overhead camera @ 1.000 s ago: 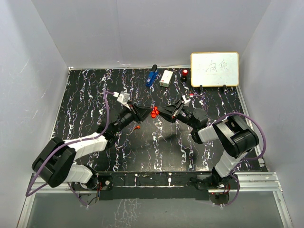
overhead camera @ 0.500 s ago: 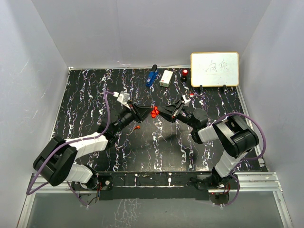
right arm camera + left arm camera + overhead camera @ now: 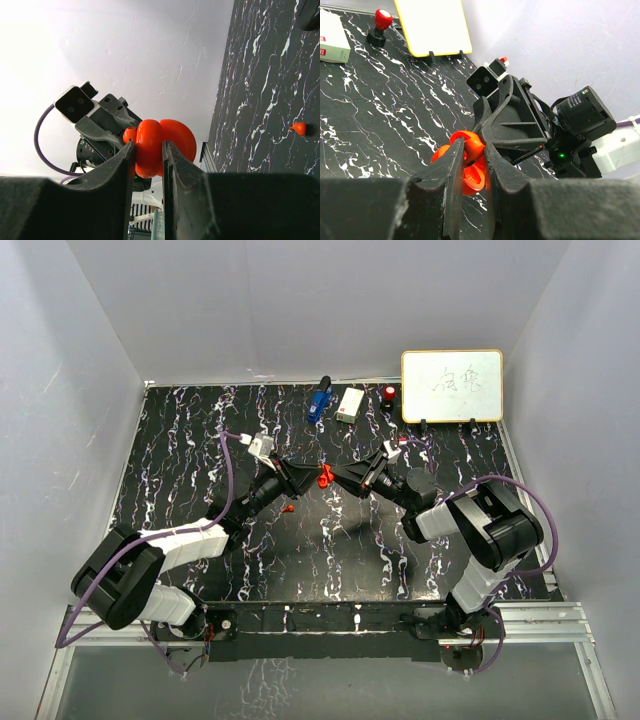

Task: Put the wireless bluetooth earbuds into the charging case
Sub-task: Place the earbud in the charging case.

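Above the table's middle, the red charging case (image 3: pixel 324 476) hangs open between both grippers. My right gripper (image 3: pixel 148 150) is shut on one rounded half of the case (image 3: pixel 150 145), and the other half (image 3: pixel 180 137) stands behind it. My left gripper (image 3: pixel 470 150) is shut on a small red earbud (image 3: pixel 470 146), which sits at the mouth of the open case (image 3: pixel 470 180). The tips of the two grippers nearly touch. A second tiny red earbud (image 3: pixel 288 508) lies on the black marbled table below the left gripper. It also shows in the right wrist view (image 3: pixel 298 128).
Along the far edge stand a whiteboard (image 3: pixel 452 386), a red-topped stamp (image 3: pixel 389 394), a white box (image 3: pixel 350 405) and a blue object (image 3: pixel 319 402). White walls close in the table on three sides.
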### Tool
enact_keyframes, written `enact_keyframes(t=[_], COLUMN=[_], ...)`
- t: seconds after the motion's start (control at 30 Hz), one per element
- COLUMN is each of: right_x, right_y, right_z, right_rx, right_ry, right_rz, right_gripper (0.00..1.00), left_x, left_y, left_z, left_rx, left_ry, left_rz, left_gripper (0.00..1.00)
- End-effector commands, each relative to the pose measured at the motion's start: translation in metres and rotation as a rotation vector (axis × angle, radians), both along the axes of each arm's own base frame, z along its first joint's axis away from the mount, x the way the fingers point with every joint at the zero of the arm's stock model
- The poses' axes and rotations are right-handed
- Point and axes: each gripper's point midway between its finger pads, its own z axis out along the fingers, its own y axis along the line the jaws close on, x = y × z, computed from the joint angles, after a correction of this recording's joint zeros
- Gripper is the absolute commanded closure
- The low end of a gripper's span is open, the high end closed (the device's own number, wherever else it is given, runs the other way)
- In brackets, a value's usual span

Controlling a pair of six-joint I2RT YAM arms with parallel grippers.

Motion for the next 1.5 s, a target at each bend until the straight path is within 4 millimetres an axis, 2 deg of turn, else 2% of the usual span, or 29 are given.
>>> enact_keyframes(t=[0.0,0.5,0.57,0.93,1.17,1.27,1.47], right_x=[-0.002,-0.002,-0.002,-0.003,-0.003,-0.003,-0.002], right_y=[-0.003,-0.003,-0.003,-0.003,-0.003,-0.003,-0.003], right_z=[0.016,0.020,0.020,0.020,0.019,0.019,0.017], right_rx=[0.041,0.050,0.050,0.051,0.051,0.051,0.048], right_ry=[-0.068,-0.075,-0.076,-0.077,-0.075,-0.075,-0.072], right_rz=[-0.010,-0.007,-0.007,-0.005,-0.006,-0.007,-0.008], right_gripper=[0.95,0.95,0.95,0.95,0.95,0.95,0.95], left_x=[0.002,0.003,0.005,0.007,0.009,0.007,0.004], left_y=[0.001,0.001,-0.001,-0.002,0.001,0.007,0.018], left_z=[0.018,0.013,0.004,0.002,0.002,0.015,0.035], left_rx=[-0.030,-0.011,0.005,0.015,0.033,0.023,0.025], left_ry=[-0.059,-0.056,-0.039,-0.032,-0.032,-0.056,-0.086], left_rz=[0.007,0.015,0.016,0.023,0.047,0.066,0.104], left_gripper=[1.00,1.00,1.00,1.00,0.67,0.54,0.49])
